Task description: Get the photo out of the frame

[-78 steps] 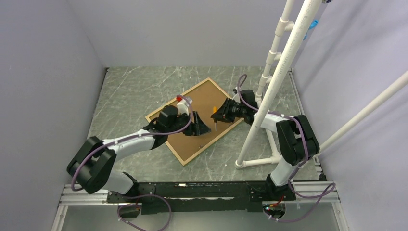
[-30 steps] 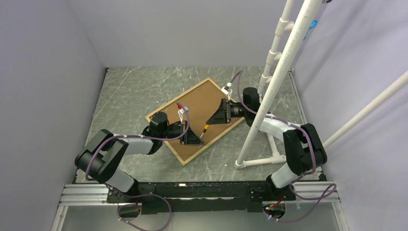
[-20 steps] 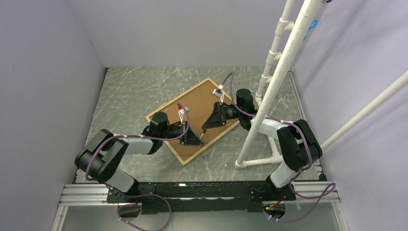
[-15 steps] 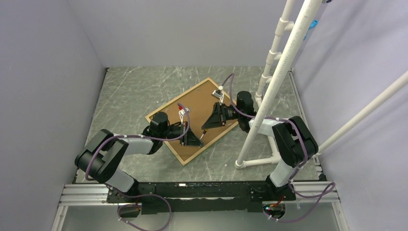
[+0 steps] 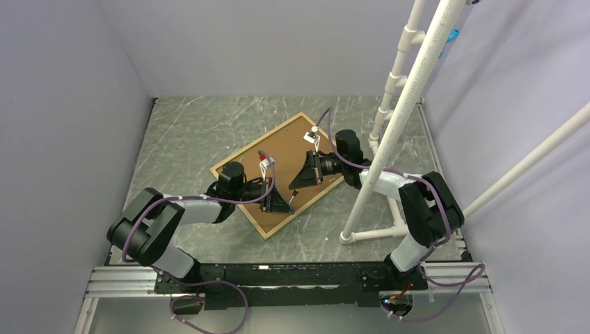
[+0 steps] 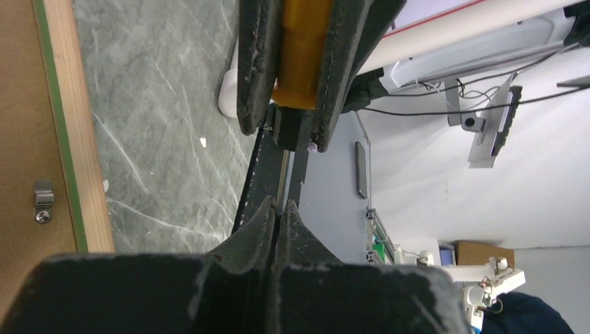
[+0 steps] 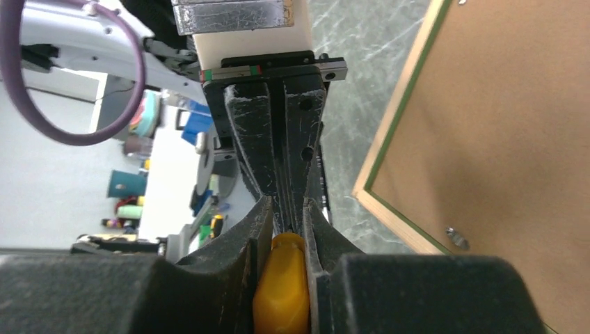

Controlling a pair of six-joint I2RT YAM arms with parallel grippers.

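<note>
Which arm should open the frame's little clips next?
Likely right: the right gripper is shut on the orange tool, near a metal clip on the back of the frame. The left gripper is shut, the tool's thin metal shaft seen between its tips.

A grey marbled table (image 5: 195,132) carries the frame (image 5: 267,233), face down at centre, and a white pipe stand (image 5: 372,234) at 4 o'clock.

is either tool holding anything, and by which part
The right tool pinches an orange-handled pick by its orange handle; the left tool is shut, hold unclear.
</note>
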